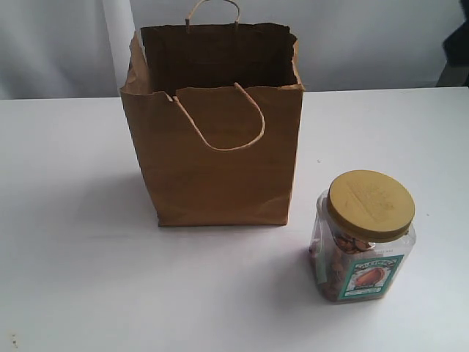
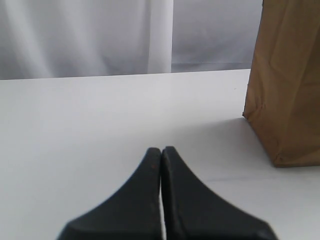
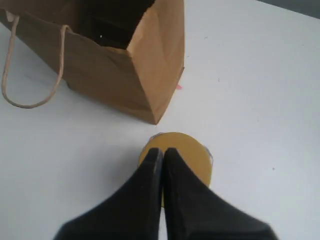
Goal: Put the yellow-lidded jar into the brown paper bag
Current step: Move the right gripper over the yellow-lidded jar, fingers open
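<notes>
White table [image 1: 73,257] — brown paper bag [image 1: 220,169] and yellow-lidded jar [image 1: 363,238] standing on it

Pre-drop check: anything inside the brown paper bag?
The brown paper bag stands open; only its upper inner walls show, dark and bare. Its floor is hidden behind the front panel in the exterior view and too shadowed to read in the right wrist view.

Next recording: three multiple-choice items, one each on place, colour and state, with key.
1. The yellow-lidded jar stands: A) on the table beside the brown paper bag; B) inside the bag; C) on top of the bag.
2. The jar's lid is: A) red; B) white; C) mustard yellow.
3. The left gripper is: A) wide open; B) shut, holding nothing; C) shut on the jar.
Key: 1 A, it stands upright, apart from the bag; 2 C, plain in the exterior view; 3 B, it is closed over bare table.
</notes>
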Motion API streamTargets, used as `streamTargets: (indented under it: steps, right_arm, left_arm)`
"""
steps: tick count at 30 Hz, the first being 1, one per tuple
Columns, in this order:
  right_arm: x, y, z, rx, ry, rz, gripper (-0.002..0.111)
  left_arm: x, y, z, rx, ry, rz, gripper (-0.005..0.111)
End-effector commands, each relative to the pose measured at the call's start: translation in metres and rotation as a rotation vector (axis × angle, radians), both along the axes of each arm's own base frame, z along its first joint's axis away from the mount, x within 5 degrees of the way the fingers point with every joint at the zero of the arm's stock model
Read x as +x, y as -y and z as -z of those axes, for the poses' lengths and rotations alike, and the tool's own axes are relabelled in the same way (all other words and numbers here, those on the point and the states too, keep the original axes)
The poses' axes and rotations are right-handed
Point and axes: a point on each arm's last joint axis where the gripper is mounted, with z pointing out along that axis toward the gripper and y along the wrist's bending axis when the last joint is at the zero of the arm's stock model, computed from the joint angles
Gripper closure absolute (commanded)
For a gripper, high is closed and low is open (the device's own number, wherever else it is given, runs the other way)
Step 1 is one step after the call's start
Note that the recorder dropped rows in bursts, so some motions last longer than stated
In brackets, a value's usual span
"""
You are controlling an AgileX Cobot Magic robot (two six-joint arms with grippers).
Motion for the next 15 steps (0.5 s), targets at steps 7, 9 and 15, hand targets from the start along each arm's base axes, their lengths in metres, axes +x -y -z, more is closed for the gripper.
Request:
streamTargets:
  steps: [7,9,15]
  right_arm:
    - [0.054,-0.024,0.043,0.009,-0.204,-0.073,0.108]
    - [0.058,-0.027,0.056,-0.001,-0.252,-0.083,0.108]
    - [0.053,-0.025,0.095,-0.061,-0.382,-0.052,0.108]
  left_arm:
    - [0.0,0.0,-0.001,-0.007,0.009,0.004,0.106]
    - [0.0,0.0,-0.001,-0.007,0.009,0.004,0.106]
    - [0.0,0.0,-0.001,-0.007,0.009,0.004,0.106]
